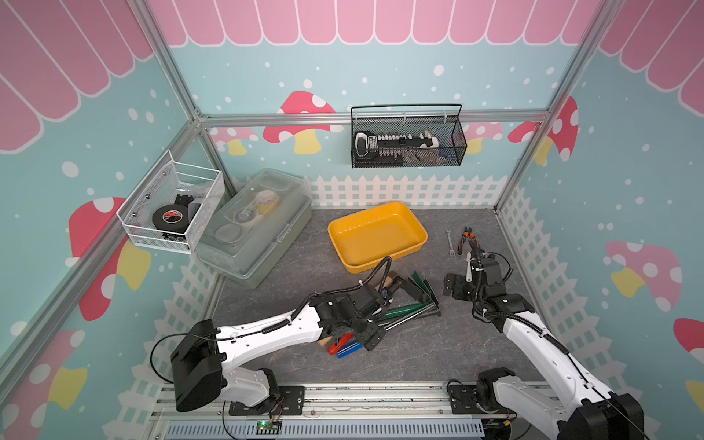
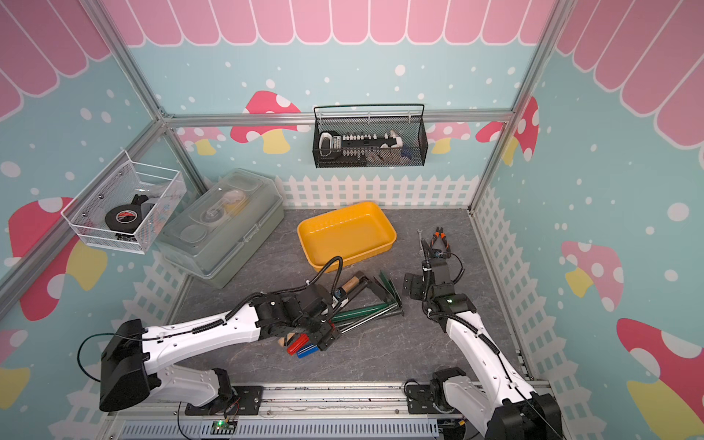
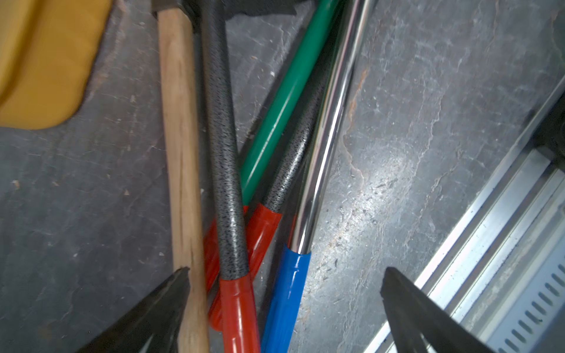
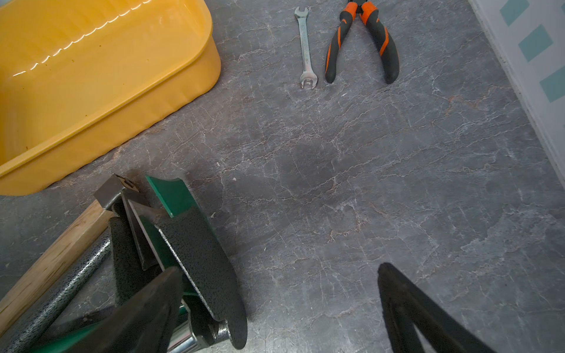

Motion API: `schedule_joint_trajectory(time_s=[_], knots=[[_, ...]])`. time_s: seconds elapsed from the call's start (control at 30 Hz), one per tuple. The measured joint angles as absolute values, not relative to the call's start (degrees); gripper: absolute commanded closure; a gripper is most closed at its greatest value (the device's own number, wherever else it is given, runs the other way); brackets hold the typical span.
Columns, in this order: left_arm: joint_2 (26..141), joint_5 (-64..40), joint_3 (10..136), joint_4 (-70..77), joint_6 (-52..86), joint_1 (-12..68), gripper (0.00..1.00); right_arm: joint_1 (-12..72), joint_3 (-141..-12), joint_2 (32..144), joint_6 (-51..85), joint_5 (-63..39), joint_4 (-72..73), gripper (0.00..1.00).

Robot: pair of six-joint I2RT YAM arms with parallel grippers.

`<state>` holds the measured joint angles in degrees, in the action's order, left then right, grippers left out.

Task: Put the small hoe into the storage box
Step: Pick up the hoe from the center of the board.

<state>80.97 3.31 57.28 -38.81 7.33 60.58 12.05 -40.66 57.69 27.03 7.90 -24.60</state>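
1. While my left pincer [image 3: 286, 272] hangs wide open and empty over the tool handles [image 3: 275, 128], my right pincer [image 4: 279, 269] gapes empty too.
2. The small hoe [image 3: 179, 122], wooden-handled I judge, lies just beside the storage box [image 1: 400, 253], head toward it; left arm is nearer.

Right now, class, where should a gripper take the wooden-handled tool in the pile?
Probably its wooden handle, mid-length, from above, jaws across: it lies outermost, table free toward the yellow plastic tray, only a black speckled shaft crowding the other side.
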Motion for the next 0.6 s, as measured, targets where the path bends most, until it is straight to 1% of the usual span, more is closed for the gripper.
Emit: schedule_joint_trajectory(time_s=[0.13,0.3,0.6], knots=[[84.29,1.41,58.17,-38.83,7.97,62.13,0.11,12.08,-42.46,58.61,27.16,7.84,-26.61,0.01],[88.79,-0.64,59.51,-38.35,8.88,63.24,0.12,12.16,-44.01,60.64,27.31,7.9,-29.41,0.01],[92.14,-2.33,59.51,-37.74,9.32,63.24,0.14,12.45,-45.12,60.69,27.29,7.99,-31.66,0.01]])
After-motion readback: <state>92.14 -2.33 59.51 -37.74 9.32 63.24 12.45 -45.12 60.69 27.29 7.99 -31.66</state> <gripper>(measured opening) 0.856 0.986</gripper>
